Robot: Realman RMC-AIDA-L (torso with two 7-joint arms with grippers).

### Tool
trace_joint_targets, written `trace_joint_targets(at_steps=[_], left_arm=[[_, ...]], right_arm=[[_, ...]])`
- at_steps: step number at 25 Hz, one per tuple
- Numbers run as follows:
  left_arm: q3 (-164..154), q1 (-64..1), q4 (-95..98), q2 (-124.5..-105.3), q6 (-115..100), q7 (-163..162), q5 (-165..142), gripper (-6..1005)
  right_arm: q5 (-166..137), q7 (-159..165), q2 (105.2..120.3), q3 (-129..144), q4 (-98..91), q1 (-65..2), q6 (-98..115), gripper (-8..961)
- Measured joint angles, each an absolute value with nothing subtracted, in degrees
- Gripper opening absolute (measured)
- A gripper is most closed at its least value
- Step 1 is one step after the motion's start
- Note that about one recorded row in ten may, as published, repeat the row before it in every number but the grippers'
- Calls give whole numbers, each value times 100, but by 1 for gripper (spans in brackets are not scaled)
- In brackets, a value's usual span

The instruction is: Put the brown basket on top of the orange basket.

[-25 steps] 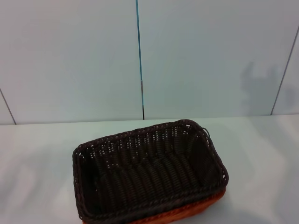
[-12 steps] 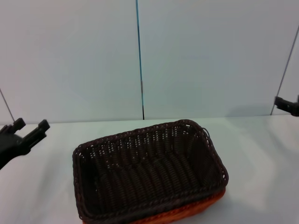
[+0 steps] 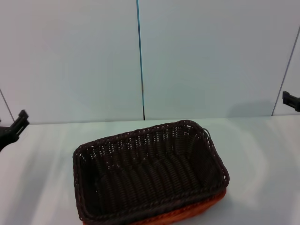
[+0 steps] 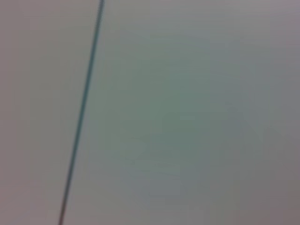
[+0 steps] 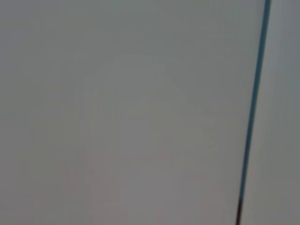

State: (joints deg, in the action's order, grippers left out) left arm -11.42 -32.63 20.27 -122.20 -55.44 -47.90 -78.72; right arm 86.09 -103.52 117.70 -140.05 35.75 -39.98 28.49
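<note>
Spanning the view, the white tabletop point(image 3: 262, 154) is seen carrying the brown basket point(image 3: 150, 171), nested on the orange basket point(image 3: 187, 213). Both are set between, well apart from, the left claw point(image 3: 11, 129) and right claw point(image 3: 291, 101); neither claw's opening can be told.

Left gripper point(image 3: 14, 125), right gripper point(image 3: 291, 100) retreating toward edges

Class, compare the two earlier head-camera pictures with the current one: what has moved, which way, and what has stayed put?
The left gripper and right gripper, absent a second ago and further in half a second ago, have drawn back toward the left and right edges; only their tips show. Neither holds anything. The brown basket stays nested on the orange basket on the table, unmoved.
</note>
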Motion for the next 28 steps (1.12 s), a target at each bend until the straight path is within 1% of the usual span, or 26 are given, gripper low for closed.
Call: trace_joint_targets(at_steps=[2, 8, 17, 22, 24, 27, 28], left_arm=[[-1136, -3266, 2033, -12219, -5442, -4743, -7803, 861], [-1089, -3225, 2160, -12207, -5188, -4608, -7480, 860], [-1145, -3230, 2284, -12186, -5174, -4587, -7496, 845], [-1165, -3146, 2484, -12228, -5169, -4572, -7518, 815], [-1174, -3055, 2680, -12309, -5172, -4572, -7489, 803], [-1172, -2987, 2749, -12333, -5230, -4604, -7484, 785], [-1166, -2964, 2756, -12333, -5276, -4625, -7482, 779]], right_arm=[[8826, -10405, 11816, -13955, 3575, -4071, 2782, 800], [8907, -10413, 11890, -13779, 3536, -4194, 2300, 798], [9359, -10377, 11908, -12923, 3512, -4272, 1279, 795], [9444, -10369, 11917, -12817, 3563, -4303, 1350, 765], [9469, -10373, 11916, -12692, 3571, -4311, 1380, 754], [9482, -10395, 11912, -12481, 3602, -4313, 1401, 736], [9482, -10395, 11912, -12481, 3602, -4313, 1401, 677]])
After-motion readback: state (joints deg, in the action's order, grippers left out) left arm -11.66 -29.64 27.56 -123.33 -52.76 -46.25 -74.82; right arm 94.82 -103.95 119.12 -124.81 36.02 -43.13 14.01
